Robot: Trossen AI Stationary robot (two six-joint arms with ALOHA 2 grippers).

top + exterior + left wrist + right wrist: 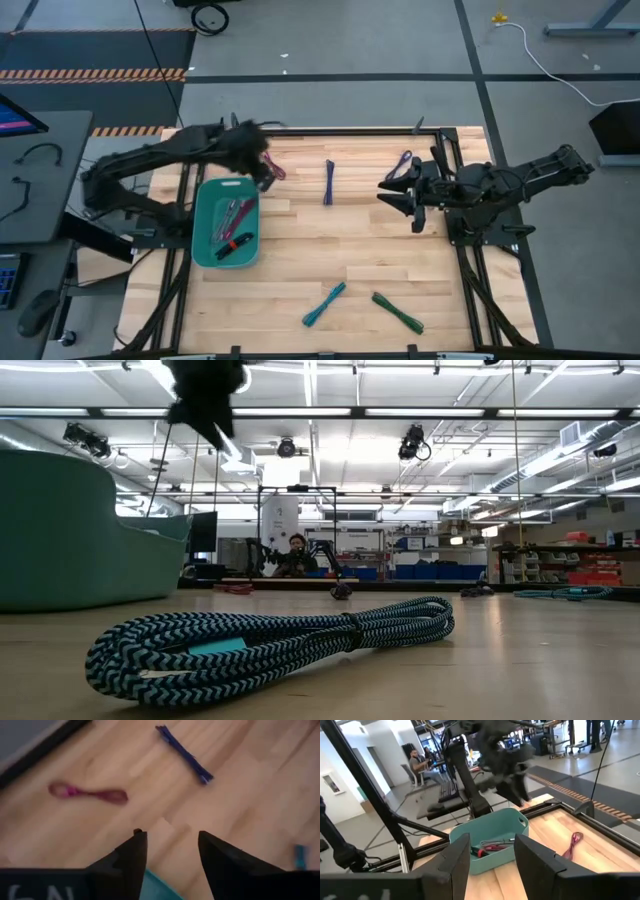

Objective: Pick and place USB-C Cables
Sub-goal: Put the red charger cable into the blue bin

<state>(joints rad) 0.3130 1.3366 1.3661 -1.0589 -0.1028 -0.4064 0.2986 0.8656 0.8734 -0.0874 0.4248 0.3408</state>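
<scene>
My left gripper is open and empty, above the far right corner of the teal tray. A magenta cable lies flat on the wood just beyond it. A blue cable lies mid-table and a purple one near my right gripper, which is open, empty and faces the tray. A teal cable and a green one lie by the near edge. Several cables, one red-black, lie in the tray.
The black frame rails run along the table's sides and far edge. Bare wood spreads between the tray and my right arm. In the right wrist view the tray stands ahead. A seated person is in the room beyond.
</scene>
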